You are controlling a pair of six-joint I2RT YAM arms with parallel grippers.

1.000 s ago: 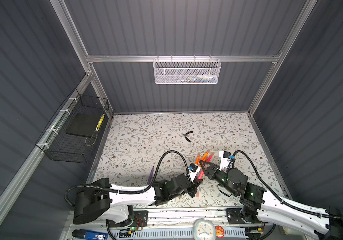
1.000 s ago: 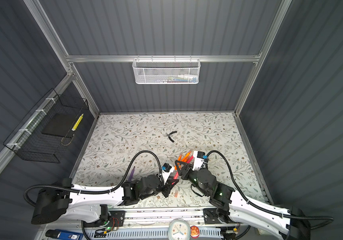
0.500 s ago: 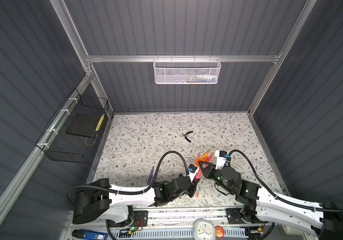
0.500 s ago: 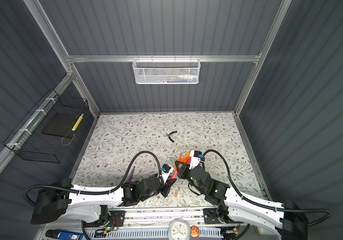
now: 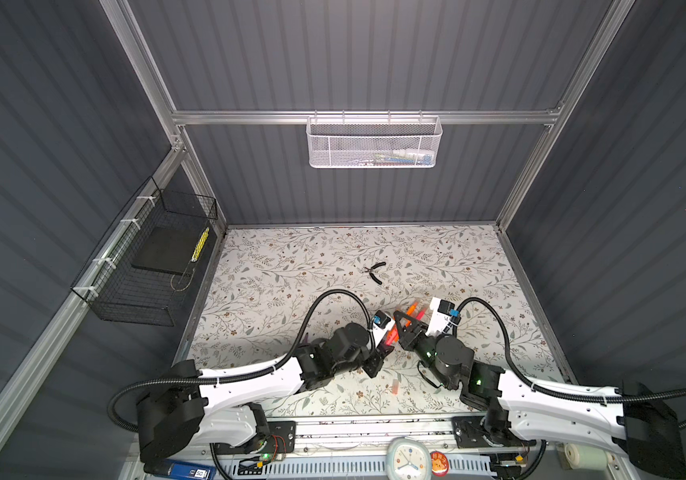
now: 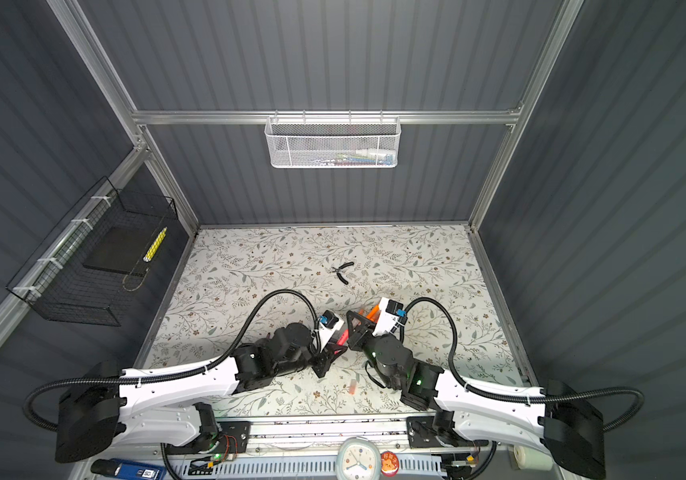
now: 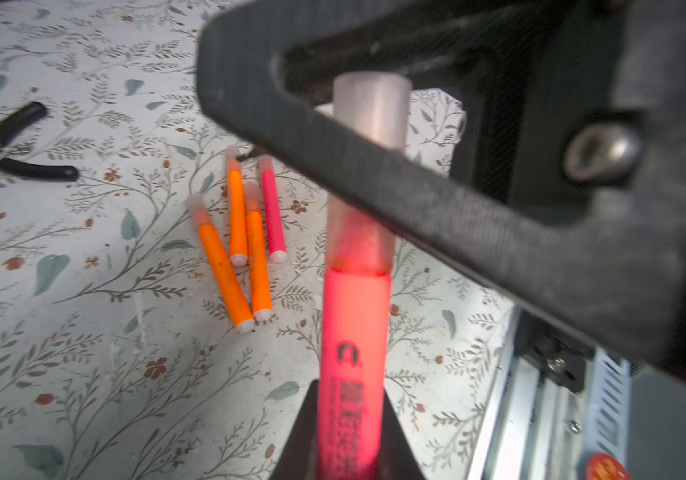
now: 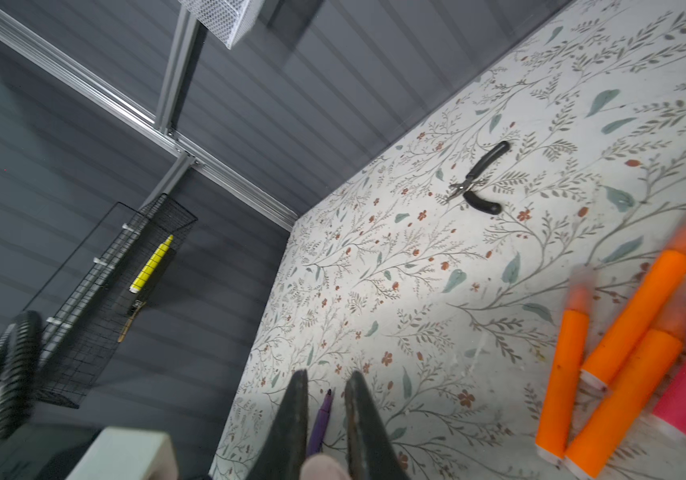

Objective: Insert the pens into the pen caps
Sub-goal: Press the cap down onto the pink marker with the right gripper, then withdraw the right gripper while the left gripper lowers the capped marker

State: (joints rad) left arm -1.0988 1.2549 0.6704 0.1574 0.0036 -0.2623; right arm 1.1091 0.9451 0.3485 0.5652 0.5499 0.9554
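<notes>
Since a second earlier, your right gripper [image 5: 400, 328] had swung in toward the left one and clenched on the pen cap [image 7: 368, 124], which sat over the tip of the held pink-red pen [image 7: 354, 332]. Your left gripper [image 5: 381, 353] stayed clamped on that pen above the table's [image 5: 291, 270] front middle. You had three orange pens [image 7: 257, 257] and one capped pink-red pen [image 7: 273, 212] lying together, one purple pen [image 8: 319, 419] near the left edge, and one loose cap [image 5: 394, 386] near the front edge.
</notes>
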